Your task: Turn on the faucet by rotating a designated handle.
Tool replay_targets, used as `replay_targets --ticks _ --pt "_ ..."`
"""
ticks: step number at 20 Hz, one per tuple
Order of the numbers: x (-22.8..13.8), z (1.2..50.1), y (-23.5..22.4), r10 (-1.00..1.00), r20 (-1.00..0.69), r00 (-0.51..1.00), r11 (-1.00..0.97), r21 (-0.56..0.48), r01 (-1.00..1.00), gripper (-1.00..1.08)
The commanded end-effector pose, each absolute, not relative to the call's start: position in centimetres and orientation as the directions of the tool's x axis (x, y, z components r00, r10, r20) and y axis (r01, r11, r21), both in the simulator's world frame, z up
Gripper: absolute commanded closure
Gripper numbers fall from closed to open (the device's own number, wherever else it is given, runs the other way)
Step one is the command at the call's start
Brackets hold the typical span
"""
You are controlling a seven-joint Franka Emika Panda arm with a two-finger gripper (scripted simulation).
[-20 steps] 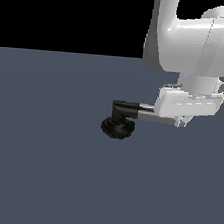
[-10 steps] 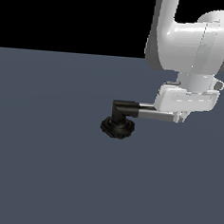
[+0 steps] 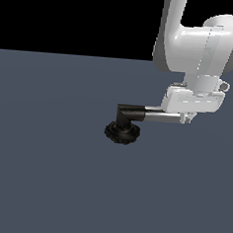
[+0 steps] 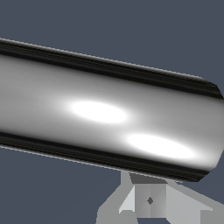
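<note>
A: Where's the faucet (image 3: 123, 127) sitting?

B: On the dark grey table (image 3: 44, 182), roughly in the middle of the exterior view. Its black ribbed round base (image 3: 121, 133) rests flat on the surface, and a short black elbow (image 3: 128, 112) rises from it and turns toward the exterior view's right.

A: And the handle (image 3: 163, 114)?

B: The chrome bar runs out level from that elbow toward the exterior view's right, above the table and not touching it. Its far end goes under the robot's hand (image 3: 186, 117), so the tip is hidden there.

A: How is the arm (image 3: 198, 45) posed?

B: It comes down from the upper edge of the exterior view; the big white wrist section sits above, and the flat white hand body hangs below it, pointing down right over the outer end of the handle.

A: Is the hand clamped on the bar?

B: I can't tell. In the exterior view the fingers are too small and mostly hidden behind the hand body and the bar. In the wrist view the handle (image 4: 109, 113) fills nearly the whole width, very close, with its flat end at one side, and only a grey piece of one finger (image 4: 151, 199) shows past it. Whether it presses the bar isn't clear.
</note>
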State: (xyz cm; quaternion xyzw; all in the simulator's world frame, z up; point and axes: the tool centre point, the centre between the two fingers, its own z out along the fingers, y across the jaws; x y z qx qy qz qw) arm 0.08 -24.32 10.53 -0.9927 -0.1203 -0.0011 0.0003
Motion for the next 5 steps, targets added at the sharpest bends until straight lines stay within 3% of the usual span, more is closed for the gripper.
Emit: replay_targets --ticks 1,5 --pt "0.86 10.17 -24.57 0.242 0.001 0.97 -0.97 0.0 0.242 1.08" --pt "1.62 10.14 -24.96 0.242 0.0 0.97 -0.97 0.0 0.242 1.08"
